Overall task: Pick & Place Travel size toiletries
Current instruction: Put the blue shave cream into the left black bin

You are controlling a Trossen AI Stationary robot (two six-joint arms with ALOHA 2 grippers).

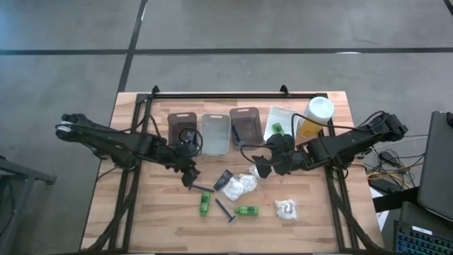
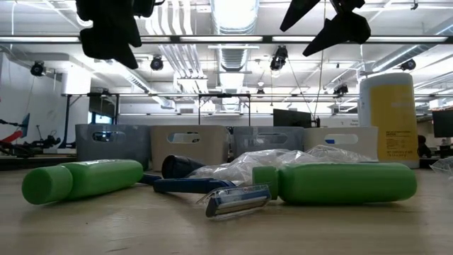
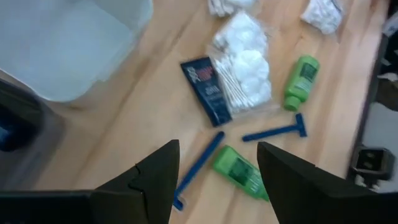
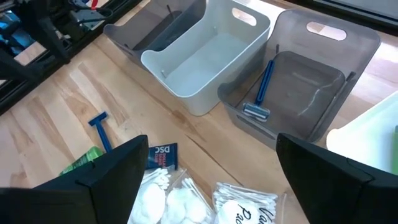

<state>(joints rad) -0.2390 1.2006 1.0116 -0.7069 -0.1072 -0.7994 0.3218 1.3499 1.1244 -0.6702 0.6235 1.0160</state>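
Left gripper hovered high above a blue razor | right gripper hung beside the white sachets | two green bottles lay near the table's front | four bins lined the back

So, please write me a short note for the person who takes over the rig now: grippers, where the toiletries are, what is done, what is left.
Left gripper: open, empty, above the blue razor near the table's middle.
Right gripper: open, empty, above the cotton sachets.
Done: one razor lies in the third bin; one green bottle is in the white bin beside the yellow bottle.
Left on the table: navy packet, two green bottles, two razors, another white sachet. The pale second bin looks empty.
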